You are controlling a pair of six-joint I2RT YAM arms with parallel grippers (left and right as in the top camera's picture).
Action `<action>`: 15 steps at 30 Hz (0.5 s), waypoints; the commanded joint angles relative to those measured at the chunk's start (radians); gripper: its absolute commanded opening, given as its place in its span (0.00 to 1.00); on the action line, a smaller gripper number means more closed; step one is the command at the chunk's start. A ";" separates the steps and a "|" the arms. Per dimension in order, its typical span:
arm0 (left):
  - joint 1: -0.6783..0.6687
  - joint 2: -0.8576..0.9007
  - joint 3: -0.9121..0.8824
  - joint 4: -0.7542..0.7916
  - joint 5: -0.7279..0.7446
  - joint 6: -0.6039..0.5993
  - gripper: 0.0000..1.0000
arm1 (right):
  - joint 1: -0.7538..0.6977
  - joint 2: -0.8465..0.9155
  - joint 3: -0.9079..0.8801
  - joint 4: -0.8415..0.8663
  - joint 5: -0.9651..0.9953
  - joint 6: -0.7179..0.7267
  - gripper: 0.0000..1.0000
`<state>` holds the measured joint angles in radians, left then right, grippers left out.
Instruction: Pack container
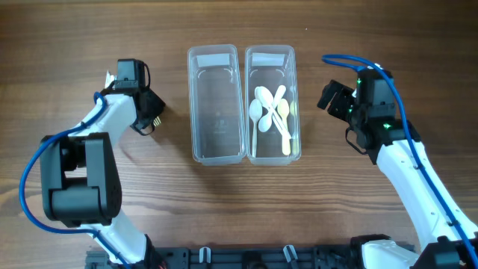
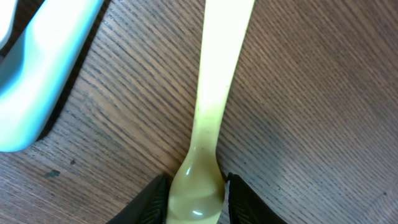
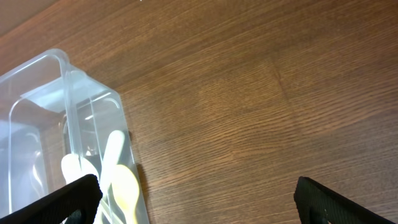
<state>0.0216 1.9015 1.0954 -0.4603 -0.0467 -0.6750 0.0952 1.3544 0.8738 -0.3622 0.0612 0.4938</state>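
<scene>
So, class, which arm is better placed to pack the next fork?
Left. Left gripper straddles the pale yellow plastic fork on the wooden table; right gripper hangs open and empty by the clear plastic container.

White links and black joints are forming both arms (image 1: 418, 175); the left end effector (image 1: 153, 122) and right end effector (image 1: 330, 97) are showing black fingers, blue cables (image 1: 25, 175) looping alongside.

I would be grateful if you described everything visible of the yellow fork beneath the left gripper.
The yellow fork is pale, glossy and plastic-looking. It lies flat on the wooden table, its straight handle running out of the top of the left wrist view, its head near the bottom edge. The left gripper straddles the head, dark fingertips close against each side; firm contact cannot be confirmed. Nothing else in view touches it.
</scene>
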 commanded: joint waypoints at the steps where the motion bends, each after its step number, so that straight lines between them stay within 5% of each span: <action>1: 0.008 0.128 -0.068 -0.028 0.019 -0.014 0.31 | 0.001 0.005 0.000 0.003 0.021 0.006 1.00; 15: 0.008 0.103 -0.068 -0.049 0.031 -0.013 0.16 | 0.001 0.005 0.000 0.003 0.021 0.006 1.00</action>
<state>0.0219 1.9034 1.1000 -0.4759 -0.0551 -0.6750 0.0952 1.3552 0.8738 -0.3622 0.0616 0.4938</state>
